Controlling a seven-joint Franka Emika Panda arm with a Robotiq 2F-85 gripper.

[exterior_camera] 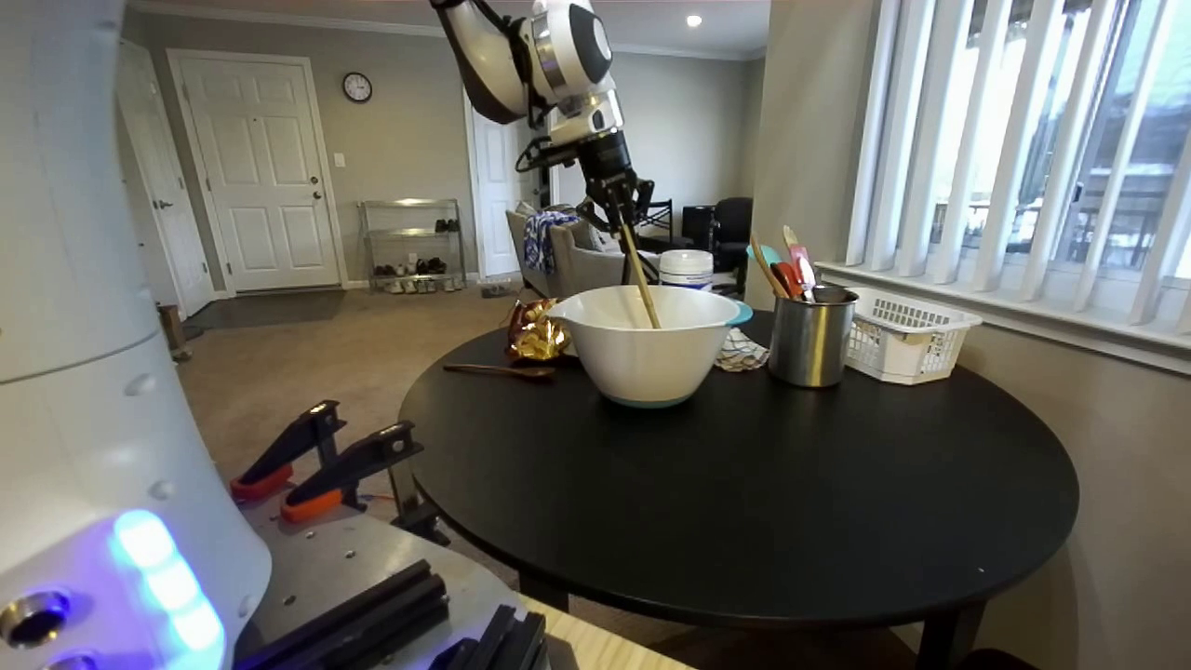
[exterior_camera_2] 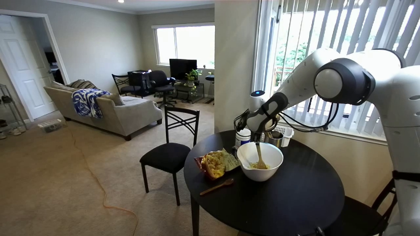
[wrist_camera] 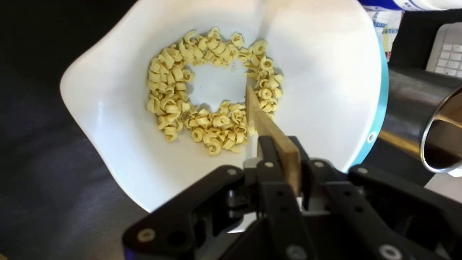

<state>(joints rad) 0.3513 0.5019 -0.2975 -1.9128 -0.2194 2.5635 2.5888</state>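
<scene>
My gripper (wrist_camera: 283, 146) is shut on the handle of a wooden spatula (wrist_camera: 270, 128). The spatula points down into a large white mixing bowl (wrist_camera: 325, 83) with a teal edge. Its lower end reaches the ring of short curly pasta (wrist_camera: 168, 85) on the bowl's bottom; a bare patch shows in the ring's middle. In both exterior views the gripper (exterior_camera: 622, 219) (exterior_camera_2: 258, 139) is above the bowl (exterior_camera: 642, 363) (exterior_camera_2: 251, 173), and the spatula (exterior_camera: 638, 270) (exterior_camera_2: 259, 155) leans inside it. The bowl stands upright on a round black table (exterior_camera: 744, 484).
An open snack bag (exterior_camera: 540, 330) (exterior_camera_2: 216, 164) and a wooden spoon (exterior_camera: 502, 370) (exterior_camera_2: 216, 187) lie beside the bowl. A metal utensil pot (exterior_camera: 811, 344), white basket (exterior_camera: 907, 349), white jar (exterior_camera: 687, 265) and cloth (exterior_camera: 742, 354) stand close behind. A black chair (exterior_camera_2: 165, 157) is at the table.
</scene>
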